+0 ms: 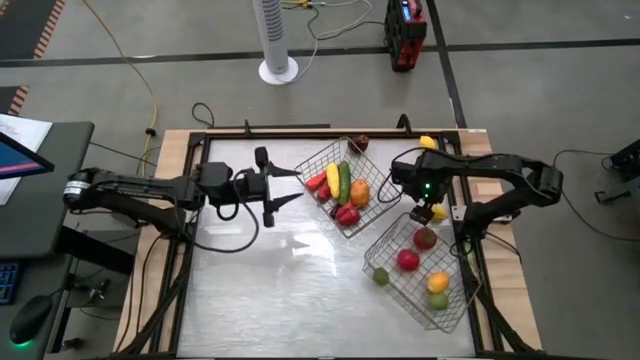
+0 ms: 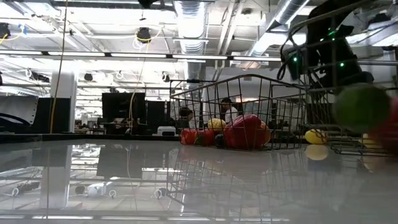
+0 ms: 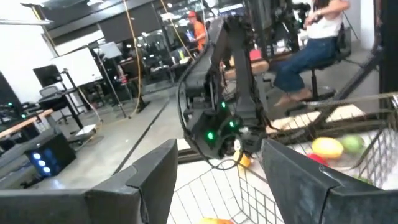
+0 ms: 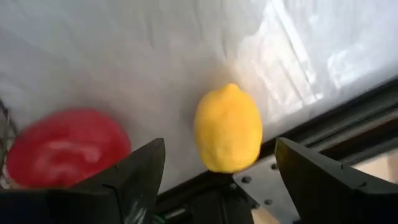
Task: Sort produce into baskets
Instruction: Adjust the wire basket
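Note:
A yellow lemon [image 4: 228, 127] lies on the white table top beside the table's right frame rail; it also shows in the high view [image 1: 438, 213]. My right gripper [image 4: 219, 149] is open above it, pointing down, one finger on either side and apart from it. My left gripper [image 1: 290, 186] is open and empty, pointing at the table's right, just left of the far wire basket [image 1: 322, 153]. That basket holds red, yellow, green and orange produce [image 1: 343, 186]. The near basket [image 1: 400, 295] holds red, green and yellow pieces [image 1: 408, 260].
A dark purple piece [image 1: 360, 143] and a yellow piece [image 1: 428, 142] lie near the far edge. A red piece [image 4: 65, 146] lies close beside the lemon. The black frame rail [image 4: 348, 124] runs right behind the lemon. The table's left and near parts [image 1: 250, 290] are bare.

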